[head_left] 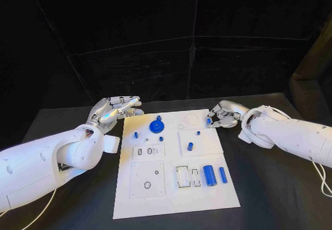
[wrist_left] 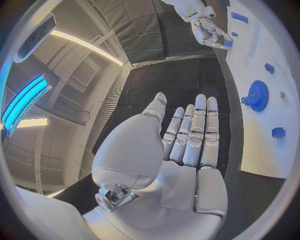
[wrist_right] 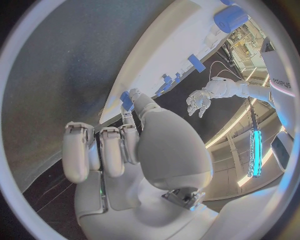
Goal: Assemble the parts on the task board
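- The white board (head_left: 176,195) lies flat in the middle of the black desk (head_left: 278,192), its near end closest to the robot.
- At the near end a thick blue cylinder (head_left: 209,174) and a thinner blue peg (head_left: 222,174) lie side by side, just beside a pair of open rectangular slots (head_left: 184,176). Neither is seated; both are round and, in my judgement, could roll if the board is bumped.
- In the middle a small blue pin (head_left: 190,146) sits on a raised square plate, with other small blue pieces near it.
- Farther back, a blue gear (head_left: 157,126) sits on the board.
- At the far left corner, the left hand (head_left: 116,110) hovers off the board's edge, fingers straight and apart, holding nothing.
- At the far right edge, the right hand (head_left: 223,115) pinches a small blue piece (wrist_right: 127,100) between thumb and a fingertip, just above the board's edge, the other fingers curled in.
- The risk lies in that pinch: the hold is narrow and the piece small, so it could twist or slip as it is lowered, landing crooked or dropping off the edge onto the desk.
- A tilted piece pushed into a hole could jam or shift the board.
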You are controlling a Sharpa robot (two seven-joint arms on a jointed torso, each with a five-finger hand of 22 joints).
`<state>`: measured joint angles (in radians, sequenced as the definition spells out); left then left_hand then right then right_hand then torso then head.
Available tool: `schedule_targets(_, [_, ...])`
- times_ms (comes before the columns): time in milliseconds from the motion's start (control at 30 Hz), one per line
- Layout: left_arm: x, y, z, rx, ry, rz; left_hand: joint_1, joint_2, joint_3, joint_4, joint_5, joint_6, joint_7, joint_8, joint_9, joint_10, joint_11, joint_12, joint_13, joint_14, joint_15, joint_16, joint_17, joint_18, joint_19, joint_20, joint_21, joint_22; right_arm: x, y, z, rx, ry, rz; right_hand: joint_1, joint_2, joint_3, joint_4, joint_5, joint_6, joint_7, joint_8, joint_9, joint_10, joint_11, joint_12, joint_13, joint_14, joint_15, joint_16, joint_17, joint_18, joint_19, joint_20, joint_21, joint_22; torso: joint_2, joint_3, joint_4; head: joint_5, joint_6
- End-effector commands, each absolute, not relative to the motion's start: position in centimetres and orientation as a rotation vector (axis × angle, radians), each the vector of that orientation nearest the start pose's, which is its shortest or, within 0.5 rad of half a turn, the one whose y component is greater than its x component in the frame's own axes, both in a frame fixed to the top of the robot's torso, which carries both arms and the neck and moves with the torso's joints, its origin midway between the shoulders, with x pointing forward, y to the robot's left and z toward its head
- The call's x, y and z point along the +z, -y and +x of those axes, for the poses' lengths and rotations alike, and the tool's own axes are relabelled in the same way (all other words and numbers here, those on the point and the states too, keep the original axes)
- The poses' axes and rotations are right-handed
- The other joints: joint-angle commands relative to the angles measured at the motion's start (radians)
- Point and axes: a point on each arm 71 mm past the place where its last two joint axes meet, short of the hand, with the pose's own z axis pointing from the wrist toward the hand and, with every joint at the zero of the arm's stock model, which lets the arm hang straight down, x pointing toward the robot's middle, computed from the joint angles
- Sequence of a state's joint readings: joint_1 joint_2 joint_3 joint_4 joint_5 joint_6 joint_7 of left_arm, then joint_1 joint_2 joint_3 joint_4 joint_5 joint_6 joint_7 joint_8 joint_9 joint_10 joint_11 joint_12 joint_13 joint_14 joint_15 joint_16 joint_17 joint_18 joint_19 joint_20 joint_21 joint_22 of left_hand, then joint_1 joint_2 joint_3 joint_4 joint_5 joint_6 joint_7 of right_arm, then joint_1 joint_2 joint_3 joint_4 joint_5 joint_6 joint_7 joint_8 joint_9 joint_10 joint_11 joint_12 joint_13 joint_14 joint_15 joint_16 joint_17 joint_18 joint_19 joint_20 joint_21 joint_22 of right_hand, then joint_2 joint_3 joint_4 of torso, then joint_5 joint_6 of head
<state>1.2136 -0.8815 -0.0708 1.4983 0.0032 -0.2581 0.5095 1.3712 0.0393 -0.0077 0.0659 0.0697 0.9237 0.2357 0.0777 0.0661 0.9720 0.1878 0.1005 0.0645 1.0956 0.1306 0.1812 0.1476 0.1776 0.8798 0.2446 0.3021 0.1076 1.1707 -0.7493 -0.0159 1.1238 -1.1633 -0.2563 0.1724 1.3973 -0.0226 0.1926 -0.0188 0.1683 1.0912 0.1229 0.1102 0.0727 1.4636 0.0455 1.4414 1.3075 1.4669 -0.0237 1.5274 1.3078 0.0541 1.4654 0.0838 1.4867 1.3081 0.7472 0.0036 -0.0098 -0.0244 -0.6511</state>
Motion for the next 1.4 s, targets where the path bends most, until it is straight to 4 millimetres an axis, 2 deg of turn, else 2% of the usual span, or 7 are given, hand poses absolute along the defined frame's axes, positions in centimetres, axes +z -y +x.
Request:
schedule_targets(33, [-17.5,-23.5,49.2,-1.603,-1.327,-1.042,0.001,0.013,0.0,-0.005,-0.005,0.003,0.002,-0.004,0.0,0.003,-0.002,0.0,0.0,-0.001,0.003,-0.004,0.002,0.006,0.002,0.001,-0.004,-0.001,-20.8,27.1,54.3,0.704,-1.636,0.095,0.001,0.02,0.013,0.0,-0.007,0.012,-0.003,0.007,0.003,0.027,-0.009,0.005,0.16,0.084,-0.009,0.007,0.168,-0.013,0.014,-0.007,0.003,0.069,0.0,0.0003,0.0001,0.001,0.0])
schedule_targets(133, [-17.5,-23.5,49.2,-1.601,-1.326,-1.043,0.001,0.013,0.0,-0.005,-0.005,0.003,0.002,-0.004,0.0,0.003,-0.002,0.0,0.0,-0.001,0.003,-0.004,0.002,0.006,0.002,0.001,-0.004,-0.001,-20.4,27.0,54.1,0.697,-1.603,0.104,-0.002,0.026,0.02,0.0,-0.01,0.015,-0.005,0.008,0.003,0.028,-0.011,0.006,0.161,0.084,-0.011,0.008,0.17,-0.014,0.017,-0.009,0.005,0.074,-0.001,0.0009,-0.0002,0.002,0.001])
schedule_targets(367, [-17.4,-23.7,49.1,-1.597,-1.324,-1.044,0.001,0.014,0.001,-0.008,-0.005,0.003,0.003,-0.005,0.0,0.003,-0.002,-0.001,-0.001,-0.001,0.003,-0.006,0.002,0.006,0.002,0.001,-0.005,-0.002,-19.6,25.7,52.9,0.705,-1.58,0.132,-0.025,0.026,0.023,0.007,-0.024,0.008,-0.004,0.002,-0.001,0.029,-0.01,0.006,0.161,0.085,-0.012,0.01,0.175,-0.016,0.02,-0.011,0.008,0.08,-0.005,-0.0038,-0.0023,0.004,0.003])
schedule_targets(700, [-17.5,-23.7,49.4,-1.595,-1.327,-1.045,0.001,0.014,0.001,-0.008,-0.005,0.003,0.003,-0.005,0.0,0.003,-0.002,-0.001,-0.001,-0.001,0.003,-0.006,0.002,0.006,0.002,0.001,-0.006,-0.003,-17.9,19.6,51.0,0.768,-1.59,0.145,-0.049,0.02,0.023,0.016,-0.018,0.004,-0.002,-0.004,-0.003,0.026,-0.009,-0.001,0.156,0.085,-0.011,0.008,0.172,-0.015,0.02,-0.011,0.007,0.078,-0.021,-0.0141,-0.0015,0.018,-0.007])
schedule_targets(1033, [-17.6,-23.5,49.7,-1.595,-1.327,-1.046,-0.001,0.014,0.0,-0.009,-0.007,0.005,0.001,-0.004,0.0,0.006,-0.003,0.0,0.0,0.0,0.003,-0.007,0.002,0.006,0.003,0.001,-0.006,-0.003,-17.9,11.0,49.5,0.828,-1.634,-0.005,-0.053,0.02,0.024,0.017,-0.017,0.003,-0.002,-0.005,-0.004,0.026,-0.009,-0.001,0.156,0.084,-0.011,0.007,0.169,-0.015,0.019,-0.011,0.006,0.076,-0.032,-0.0235,0.0096,0.063,-0.033])
schedule_targets(1167, [-17.6,-23.5,49.8,-1.597,-1.328,-1.045,-0.001,0.014,0.0,-0.01,-0.007,0.005,0.001,-0.004,0.0,0.006,-0.003,0.0,0.0,0.0,0.003,-0.007,0.003,0.006,0.003,0.001,-0.006,-0.003,-18.7,8.5,48.7,0.83,-1.665,-0.062,-0.053,0.02,0.025,0.017,-0.016,0.002,-0.002,-0.006,-0.004,0.027,-0.009,0.0,0.157,0.084,-0.011,0.007,0.169,-0.015,0.019,-0.011,0.006,0.077,-0.032,-0.0233,0.0075,0.075,-0.04])
schedule_targets(1400, [-17.6,-23.3,49.8,-1.6,-1.328,-1.044,-0.001,0.014,0.0,-0.01,-0.007,0.005,0.001,-0.004,0.0,0.006,-0.003,0.0,0.0,0.0,0.003,-0.007,0.003,0.006,0.003,0.001,-0.006,-0.003,-20.4,6.4,47.6,0.805,-1.711,-0.112,-0.054,0.02,0.025,0.016,-0.016,0.0,-0.002,-0.007,-0.005,0.027,-0.009,0.0,0.157,0.084,-0.011,0.007,0.168,-0.015,0.02,-0.011,0.006,0.077,-0.032,-0.0223,0.005,0.091,-0.045])
